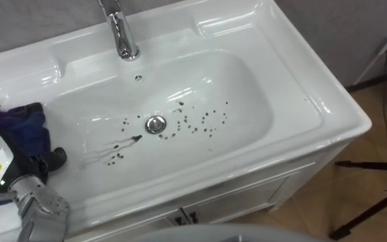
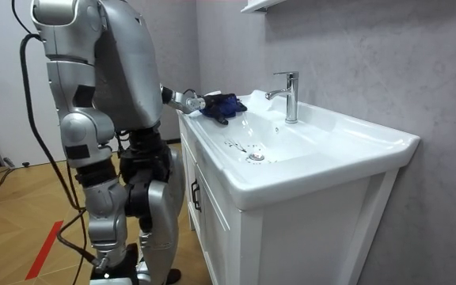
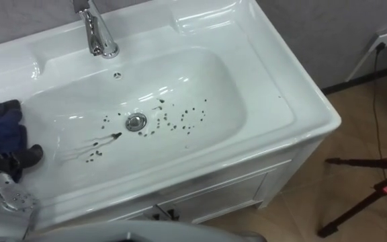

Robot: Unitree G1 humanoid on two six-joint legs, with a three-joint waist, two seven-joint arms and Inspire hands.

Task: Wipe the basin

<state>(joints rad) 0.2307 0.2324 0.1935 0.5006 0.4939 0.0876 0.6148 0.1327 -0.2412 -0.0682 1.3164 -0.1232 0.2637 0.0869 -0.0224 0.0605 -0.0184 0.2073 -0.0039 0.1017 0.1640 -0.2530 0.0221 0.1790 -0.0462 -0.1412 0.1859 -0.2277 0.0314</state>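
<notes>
Lower left: left hand [image 1: 39,163] open at blue cloth [image 1: 19,124]; cloth lies on left rim of basin [image 1: 301,87]. Centre: drain [image 1: 156,124], dark specks [image 1: 203,121] scattered around it. Upper centre: tap [image 1: 121,33].

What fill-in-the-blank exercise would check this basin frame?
1. Dark specks lie scattered around the basin's ____.
2. The robot's left hand rests at a dark blue ____.
3. The cabinet below the basin is ____.
Missing words: drain; cloth; white.
</notes>
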